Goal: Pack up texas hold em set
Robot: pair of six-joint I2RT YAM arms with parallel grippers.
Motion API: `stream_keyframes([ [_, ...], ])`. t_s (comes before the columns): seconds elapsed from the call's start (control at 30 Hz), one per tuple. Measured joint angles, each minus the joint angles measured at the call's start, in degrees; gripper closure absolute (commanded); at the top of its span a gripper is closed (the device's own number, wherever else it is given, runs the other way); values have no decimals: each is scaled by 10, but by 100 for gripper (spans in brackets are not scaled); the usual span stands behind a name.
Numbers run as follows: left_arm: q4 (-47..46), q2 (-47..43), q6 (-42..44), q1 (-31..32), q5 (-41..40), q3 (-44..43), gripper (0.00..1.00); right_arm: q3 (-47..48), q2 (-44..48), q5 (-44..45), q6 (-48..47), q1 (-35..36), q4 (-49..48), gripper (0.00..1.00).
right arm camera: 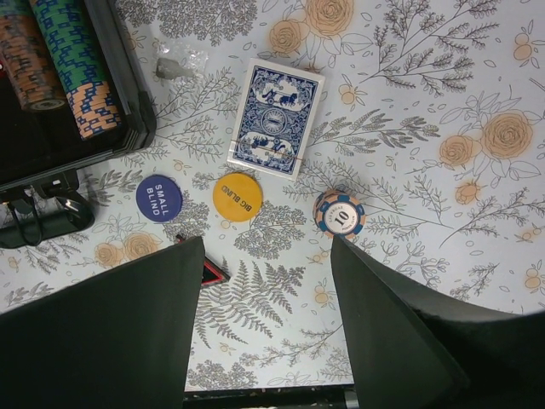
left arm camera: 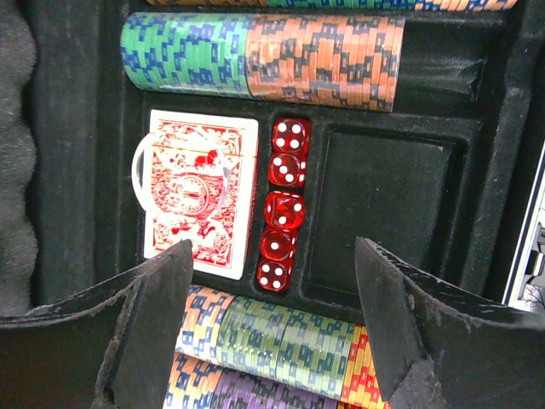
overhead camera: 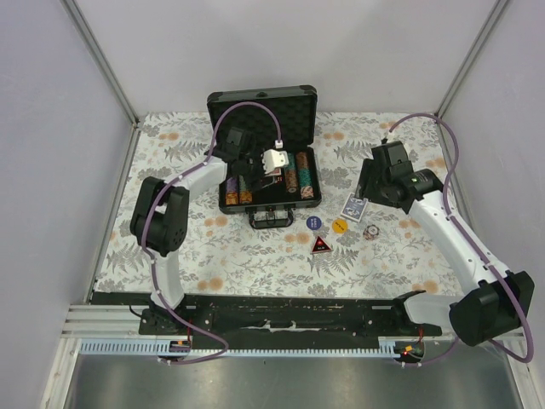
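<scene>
The dark briefcase (overhead camera: 308,198) lies open on the table with its foam-lined lid (overhead camera: 262,106) upright at the back. My left gripper (overhead camera: 271,173) hovers over its tray, open and empty (left arm camera: 272,324). Below it lie rows of poker chips (left arm camera: 281,341), a red card deck (left arm camera: 200,192) and a column of red dice (left arm camera: 285,204) beside a bare slot (left arm camera: 383,221). My right gripper (overhead camera: 368,183) hangs open and empty (right arm camera: 264,324) above the table, right of the case. Under it are a blue card deck (right arm camera: 275,121), a blue button (right arm camera: 159,198), a yellow button (right arm camera: 238,197) and a small stack of loose chips (right arm camera: 340,213).
A red-and-black triangular piece (right arm camera: 213,271) lies half hidden by my right gripper's left finger. A small clear scrap (right arm camera: 174,64) rests near the case's corner. The case handle (overhead camera: 268,218) points toward the arms. Walls close in the floral tablecloth (overhead camera: 255,256) on three sides.
</scene>
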State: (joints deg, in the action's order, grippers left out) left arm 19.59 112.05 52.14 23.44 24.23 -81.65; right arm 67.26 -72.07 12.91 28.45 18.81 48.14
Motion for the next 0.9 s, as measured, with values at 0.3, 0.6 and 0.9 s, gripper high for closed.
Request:
stream_keyframes([
  [0.3, 7, 26, 45, -15, 50, 3, 19, -4, -2, -19, -2, -30, -5, 30],
  [0.6, 14, 55, 75, -16, 82, 2, 20, -9, -7, -30, -5, -44, -9, 30],
  [0.9, 18, 57, 78, -19, 104, -5, 21, -13, -5, -32, -6, -56, -9, 30],
])
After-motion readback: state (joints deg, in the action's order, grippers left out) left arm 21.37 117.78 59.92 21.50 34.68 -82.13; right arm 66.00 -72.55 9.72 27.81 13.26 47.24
